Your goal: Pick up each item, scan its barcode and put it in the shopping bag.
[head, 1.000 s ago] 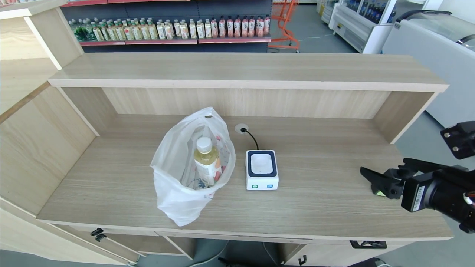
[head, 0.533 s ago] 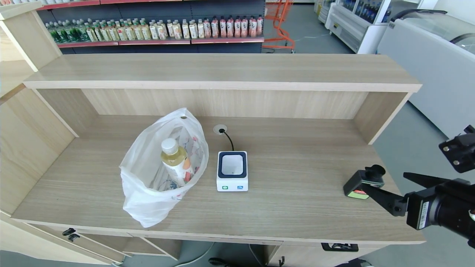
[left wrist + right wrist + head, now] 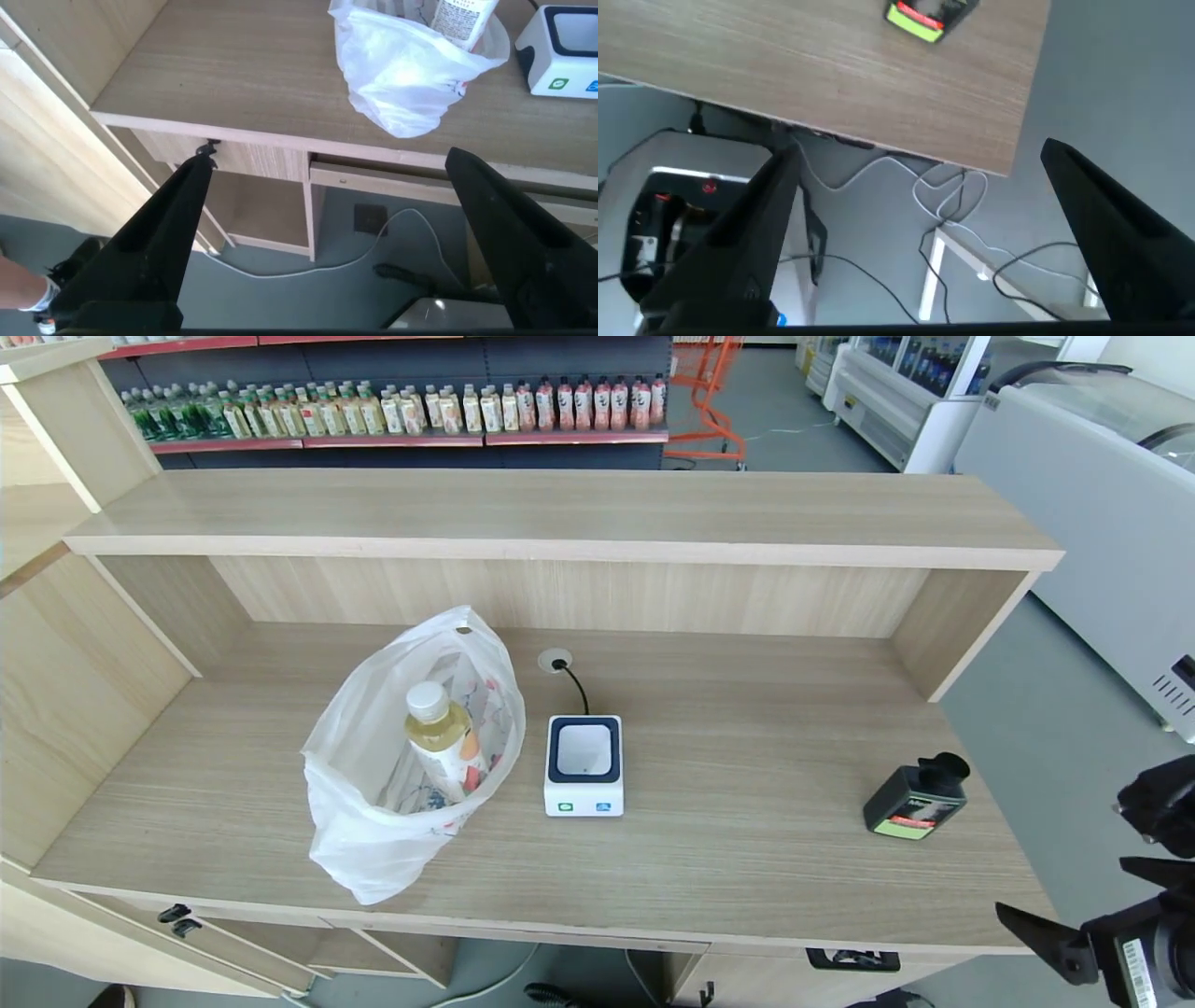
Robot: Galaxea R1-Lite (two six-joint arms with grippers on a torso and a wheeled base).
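One small black bottle [image 3: 915,798] lies, unscanned we judge, at four o'clock on the desk [image 3: 747,859], so our right pincer [image 3: 920,147] hangs wide and empty off that corner, the tea bottle [image 3: 443,742] already in the shopping bag [image 3: 373,840] at nine o'clock of the scanner [image 3: 583,765].

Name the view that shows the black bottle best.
Head view: the whole black bottle, cap and label, near the right end of the counter. The right wrist view cuts it off at the frame edge; the left wrist view faces the shopping bag.
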